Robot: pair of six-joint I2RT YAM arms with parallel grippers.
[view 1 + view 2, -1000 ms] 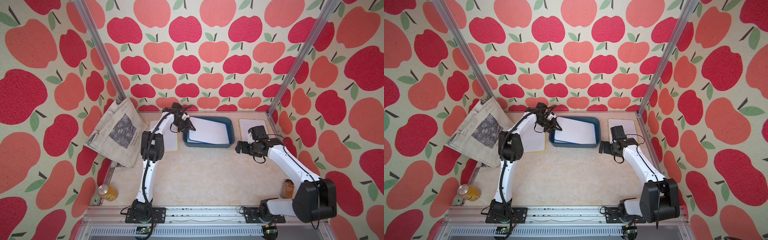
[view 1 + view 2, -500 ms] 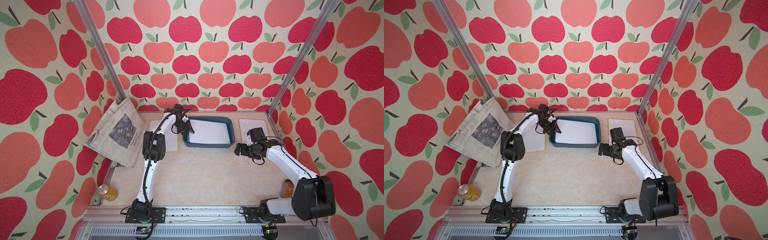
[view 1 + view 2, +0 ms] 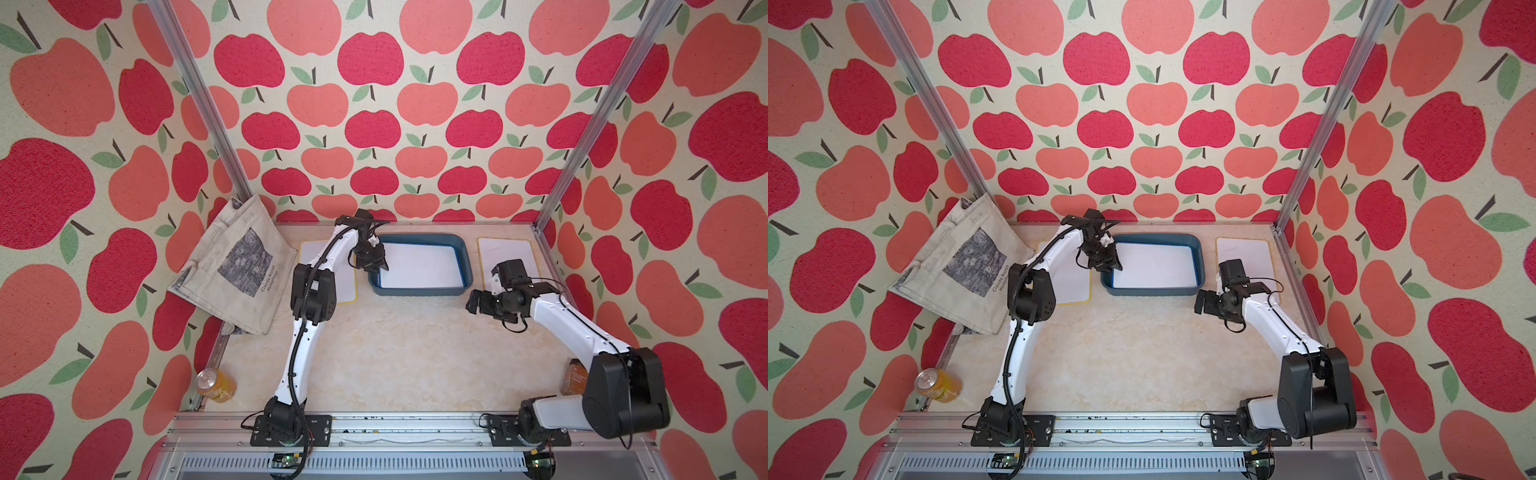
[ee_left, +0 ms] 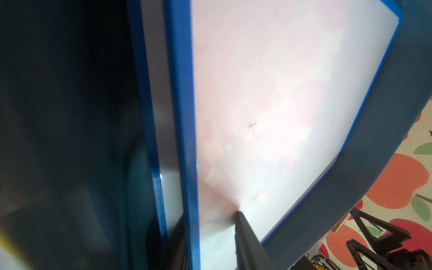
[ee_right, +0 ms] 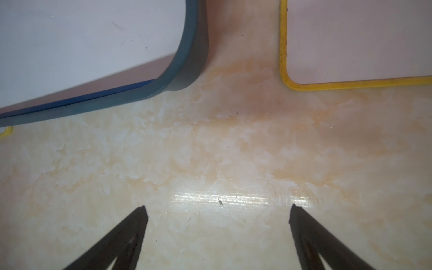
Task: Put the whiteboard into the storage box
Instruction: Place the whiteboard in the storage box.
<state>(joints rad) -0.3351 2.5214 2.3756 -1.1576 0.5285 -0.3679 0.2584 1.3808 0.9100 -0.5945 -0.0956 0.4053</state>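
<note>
The dark teal storage box stands at the back middle of the table. A blue-framed whiteboard lies inside it, white face up. My left gripper is at the box's left end, part open around that whiteboard's edge. In the left wrist view, the blue frame runs between the fingers of the left gripper, one on the white face. My right gripper hovers open and empty over bare table, in front of the box's right corner.
Yellow-framed whiteboards lie flat either side of the box, one to the left and one to the right. A canvas tote bag leans at the left wall. An orange can is front left, a brown jar front right.
The left gripper has shifted slightly at the box's left end and the whiteboard now lies flatter in the box. The right gripper has drifted a little toward the front.
</note>
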